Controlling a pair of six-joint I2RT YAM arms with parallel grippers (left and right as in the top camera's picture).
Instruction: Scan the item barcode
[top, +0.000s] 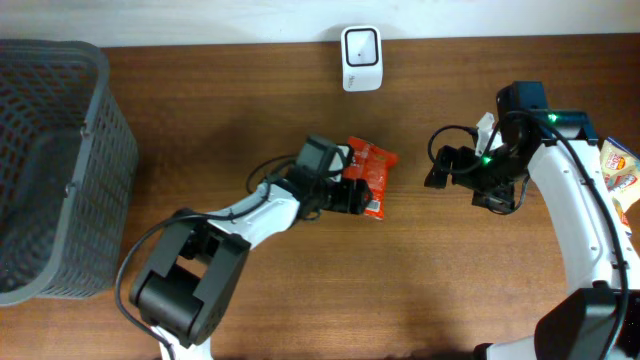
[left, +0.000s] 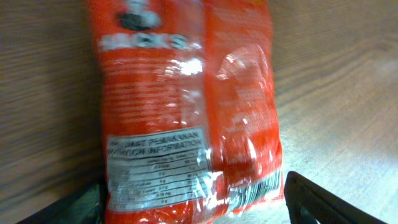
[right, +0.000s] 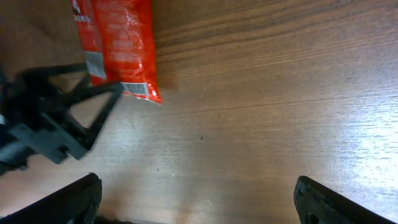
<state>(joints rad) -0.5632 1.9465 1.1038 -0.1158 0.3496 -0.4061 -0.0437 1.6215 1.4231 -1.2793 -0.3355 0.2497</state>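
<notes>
The packet (left: 186, 93) is a shiny orange-red plastic snack bag with a seam running down its length. A grey panel of nutrition information in small white print shows near one end, and blurred white lettering near the other. It lies flat on the wooden surface (top: 200, 90) close to the middle, with the printed back facing up. In the overhead view it sits well short of the white scanner (top: 360, 58), which stands at the far edge of the surface.

The left fingers (left: 323, 202) are spread wide, one on each side of the packet's panel end and just beside its edges. The bag between them looks flat and unpinched, so they have hold of nothing. From the right wrist view, the left arm's black finger frames (right: 93, 102) overlap that same end of the packet (right: 121, 43).

The right fingers (right: 68, 202) are spread fully apart above bare wood to the right of the packet, gripping and touching nothing.

A grey mesh basket (top: 95, 120) stands at the left edge of the surface; through its open top only its own mesh shows. A second packet (top: 620, 170), yellow and white, lies at the right edge, partly behind the right arm.
</notes>
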